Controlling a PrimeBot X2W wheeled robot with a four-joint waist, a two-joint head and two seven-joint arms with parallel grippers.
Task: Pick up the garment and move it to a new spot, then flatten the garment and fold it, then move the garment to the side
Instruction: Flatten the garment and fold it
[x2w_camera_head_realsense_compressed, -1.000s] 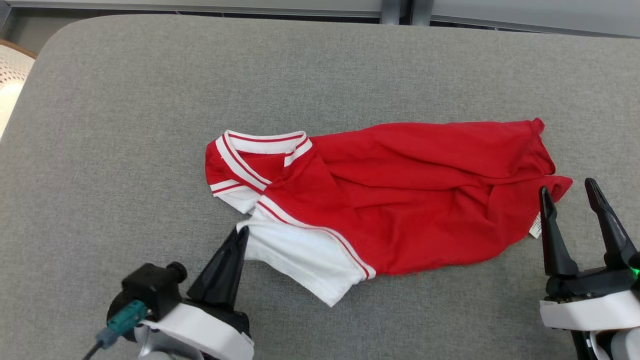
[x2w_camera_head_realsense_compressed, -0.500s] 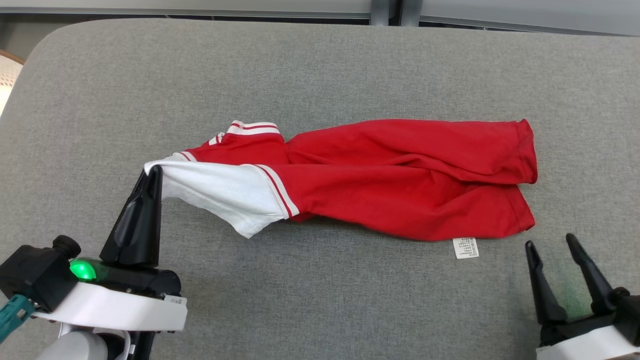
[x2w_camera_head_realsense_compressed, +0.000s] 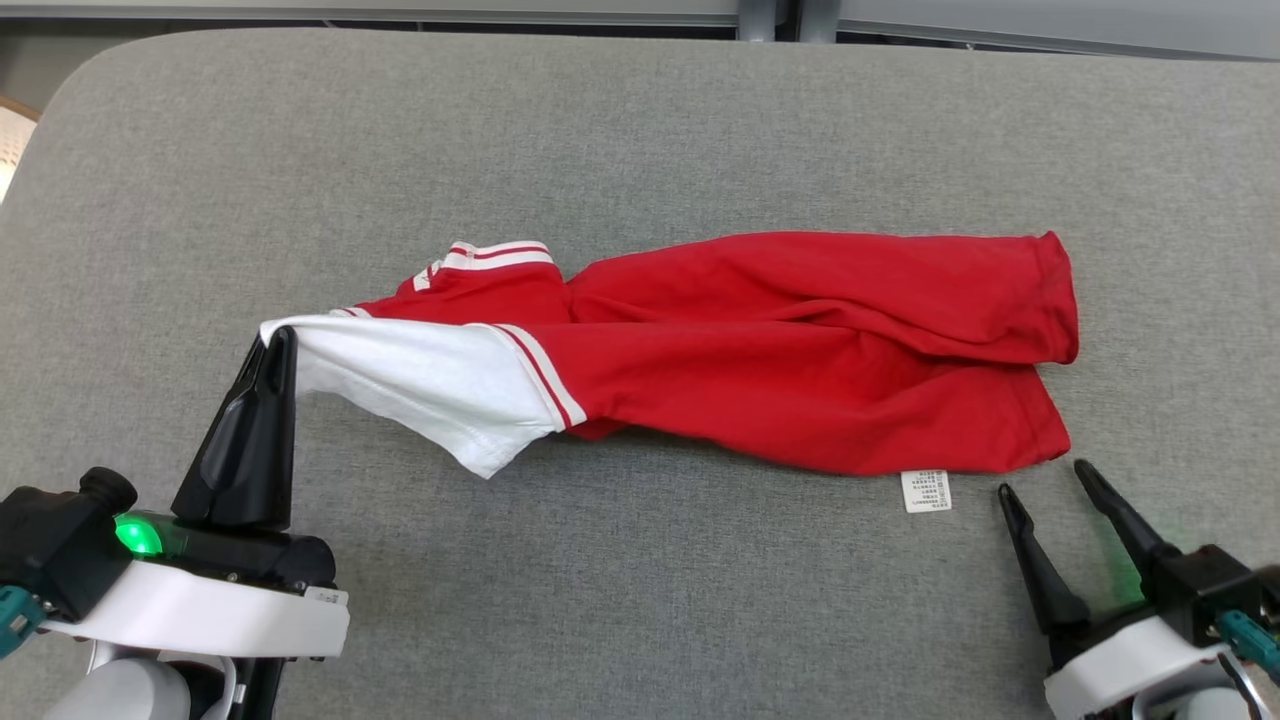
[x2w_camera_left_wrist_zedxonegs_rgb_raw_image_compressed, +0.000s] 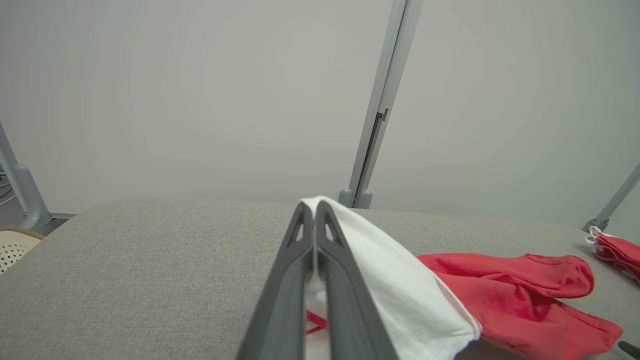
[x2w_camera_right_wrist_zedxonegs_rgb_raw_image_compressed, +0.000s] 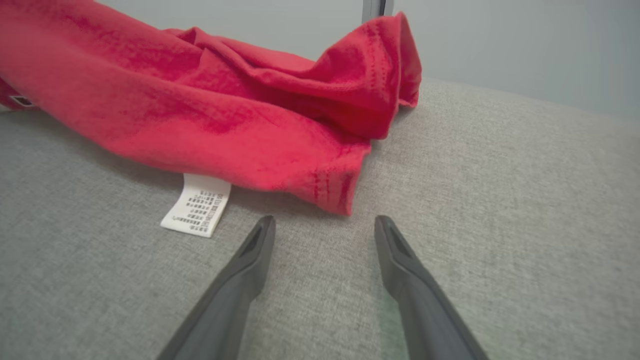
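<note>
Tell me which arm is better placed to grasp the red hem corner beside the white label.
The right. The right gripper is open, empty, fingertips just short of that hem corner. The left gripper is shut on the white sleeve at the opposite end.

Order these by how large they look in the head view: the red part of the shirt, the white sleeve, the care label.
1. red part of the shirt, by far the largest.
2. white sleeve, held at its edge by the left hand.
3. care label, clearly the smallest.
</note>
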